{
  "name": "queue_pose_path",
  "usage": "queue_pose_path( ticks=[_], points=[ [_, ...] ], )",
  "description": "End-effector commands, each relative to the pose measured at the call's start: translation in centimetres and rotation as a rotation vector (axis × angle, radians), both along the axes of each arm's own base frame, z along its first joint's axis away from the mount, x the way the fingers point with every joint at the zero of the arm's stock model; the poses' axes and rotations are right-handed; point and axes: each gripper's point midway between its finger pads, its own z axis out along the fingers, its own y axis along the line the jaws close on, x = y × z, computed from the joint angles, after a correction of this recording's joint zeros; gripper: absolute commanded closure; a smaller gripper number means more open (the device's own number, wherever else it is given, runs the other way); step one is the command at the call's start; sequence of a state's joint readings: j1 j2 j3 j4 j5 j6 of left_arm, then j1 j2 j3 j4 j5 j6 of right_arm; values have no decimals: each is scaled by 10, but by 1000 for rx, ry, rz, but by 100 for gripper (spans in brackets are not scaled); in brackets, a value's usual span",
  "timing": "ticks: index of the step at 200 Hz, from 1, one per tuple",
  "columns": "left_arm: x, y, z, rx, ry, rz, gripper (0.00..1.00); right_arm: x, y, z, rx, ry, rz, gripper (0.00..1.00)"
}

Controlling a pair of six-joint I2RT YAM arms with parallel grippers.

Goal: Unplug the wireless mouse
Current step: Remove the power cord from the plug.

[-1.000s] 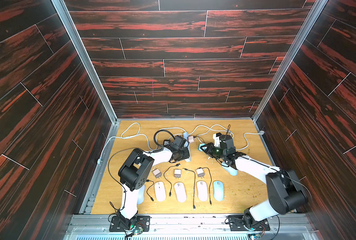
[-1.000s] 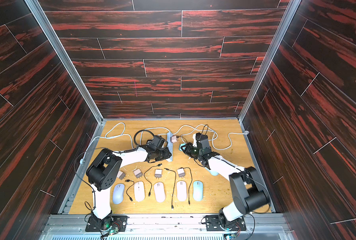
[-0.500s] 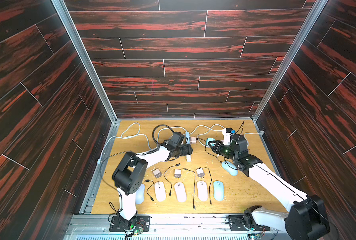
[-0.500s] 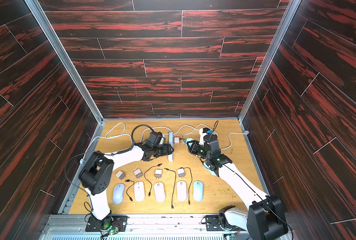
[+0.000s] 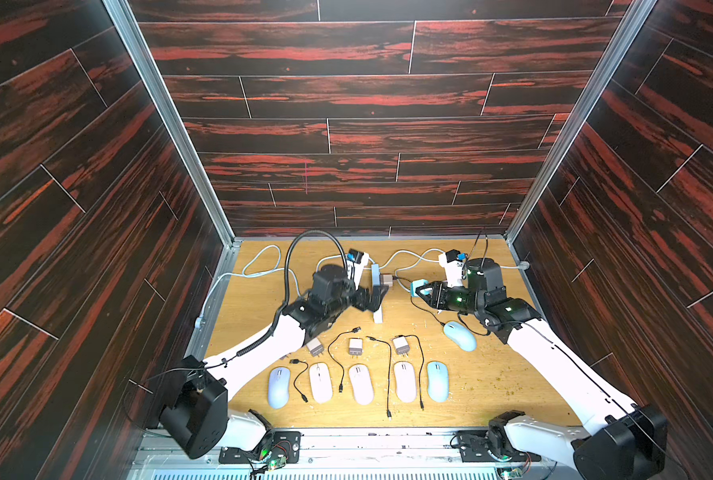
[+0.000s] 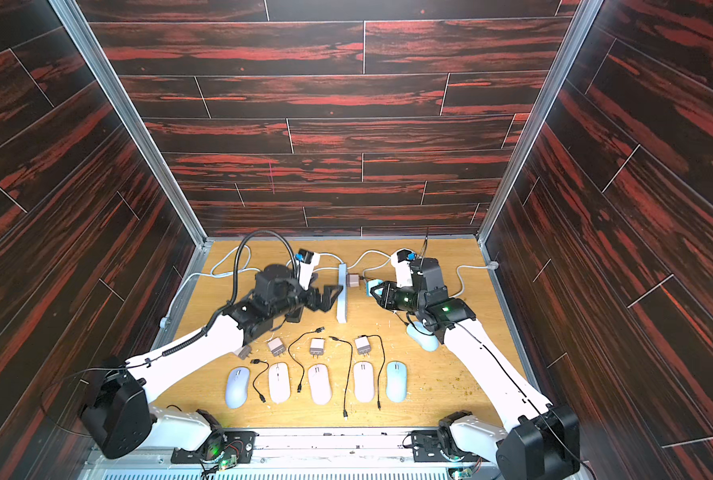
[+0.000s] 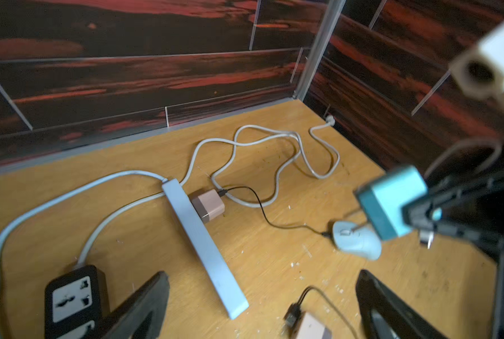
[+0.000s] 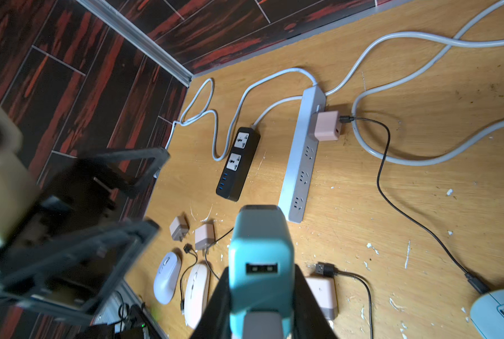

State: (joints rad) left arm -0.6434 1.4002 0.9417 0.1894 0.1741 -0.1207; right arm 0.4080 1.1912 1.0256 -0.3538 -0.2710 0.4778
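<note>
The pale blue mouse [image 5: 459, 336] lies right of centre under the right arm, its black cable [image 8: 377, 176] running up-left to the pink charger [image 5: 386, 279] in the white strip [image 5: 378, 313]. The nearer right hand [image 5: 426, 294] grips a teal charger [image 8: 261, 252]; the left hand [image 5: 373, 297] gapes wide beside the strip.
</note>
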Motion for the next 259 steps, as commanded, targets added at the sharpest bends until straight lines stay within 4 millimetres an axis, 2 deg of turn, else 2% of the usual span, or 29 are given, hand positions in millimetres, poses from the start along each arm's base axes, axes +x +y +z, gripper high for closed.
queue_pose_path(
  ticks=[1, 16, 36, 108, 160, 196, 259],
  points=[
    [-33, -26, 29, 87, -331, -248, 5, -18, 12, 19, 38, -25, 126, 100],
    [-55, -39, 24, 137, -394, -396, 17, -28, 23, 25, 82, -17, 213, 100],
    [-67, -47, 22, 158, -437, -479, 19, -36, 33, 30, 105, -13, 280, 100],
    [-72, -57, 30, 103, -437, -494, 22, -39, 40, 16, 104, 56, 315, 100],
    [-59, -59, 31, 105, -434, -429, 29, -50, 52, 5, 111, 101, 389, 100],
    [-53, -55, 30, 129, -441, -392, 33, -57, 60, 8, 130, 115, 431, 100],
    [-49, -50, 24, 238, -486, -395, 51, -65, 70, 17, 151, 124, 482, 100]
  ],
)
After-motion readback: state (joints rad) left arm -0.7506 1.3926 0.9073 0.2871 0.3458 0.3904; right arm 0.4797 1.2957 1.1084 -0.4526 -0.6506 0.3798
